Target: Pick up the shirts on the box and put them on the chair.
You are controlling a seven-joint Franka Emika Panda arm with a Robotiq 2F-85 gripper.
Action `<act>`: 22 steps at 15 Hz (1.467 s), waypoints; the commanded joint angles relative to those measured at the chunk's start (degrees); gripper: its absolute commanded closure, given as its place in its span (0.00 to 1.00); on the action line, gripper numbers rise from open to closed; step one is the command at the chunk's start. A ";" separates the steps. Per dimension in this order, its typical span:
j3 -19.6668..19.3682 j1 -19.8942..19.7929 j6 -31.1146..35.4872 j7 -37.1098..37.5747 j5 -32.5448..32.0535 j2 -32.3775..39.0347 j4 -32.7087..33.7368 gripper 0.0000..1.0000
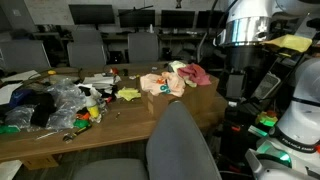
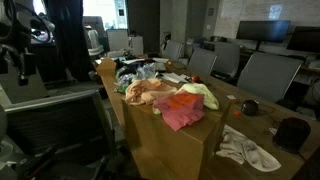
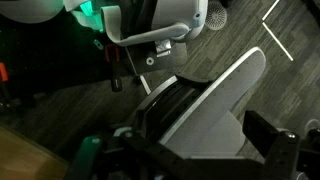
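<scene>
Three shirts lie in a heap on the brown cardboard box (image 2: pixel 170 150): a cream-peach printed shirt (image 2: pixel 148 94), a pink-red shirt (image 2: pixel 180 112) and a pale yellow-green shirt (image 2: pixel 203 93). In an exterior view the same cream-peach shirt (image 1: pixel 160 85) and pink-red shirt (image 1: pixel 197 73) rest on the box (image 1: pixel 205 105). The grey chair (image 1: pixel 185 145) stands in front of it, its seat partly visible. My arm (image 1: pixel 245 30) is off to the side, away from the shirts. In the wrist view my gripper (image 3: pixel 200 150) is open and empty above a pale grey curved surface (image 3: pixel 215 105) and dark floor.
Clear plastic bags (image 1: pixel 60 100) and small clutter cover the table beside the box. A yellow rag (image 1: pixel 290 43) hangs near the arm. A white cloth (image 2: pixel 245 150) lies on the table. Other grey office chairs (image 1: pixel 90 45) line the far side. My white base (image 3: pixel 160 30) sits on a black stand.
</scene>
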 commanded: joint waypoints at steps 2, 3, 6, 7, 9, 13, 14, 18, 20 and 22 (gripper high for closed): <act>1.05 -1.27 -0.47 -0.68 0.67 -0.15 0.28 0.00; 1.05 -1.27 -0.47 -0.68 0.67 -0.18 0.28 0.00; 1.05 -1.27 -0.47 -0.68 0.67 -0.17 0.28 0.00; 1.05 -1.27 -0.47 -0.68 0.67 -0.17 0.28 0.00; 1.05 -1.27 -0.47 -0.68 0.67 -0.17 0.28 0.00; 1.40 -3.28 0.20 -0.56 -1.88 1.32 1.96 0.00; 1.46 -4.21 0.53 -0.32 -2.91 1.94 2.69 0.00; 1.21 -8.24 3.60 0.90 -6.95 3.45 5.27 0.00; 1.38 -9.98 7.02 1.51 -8.37 3.85 6.49 0.00; 1.35 -11.14 10.84 2.05 -9.21 4.94 7.82 0.00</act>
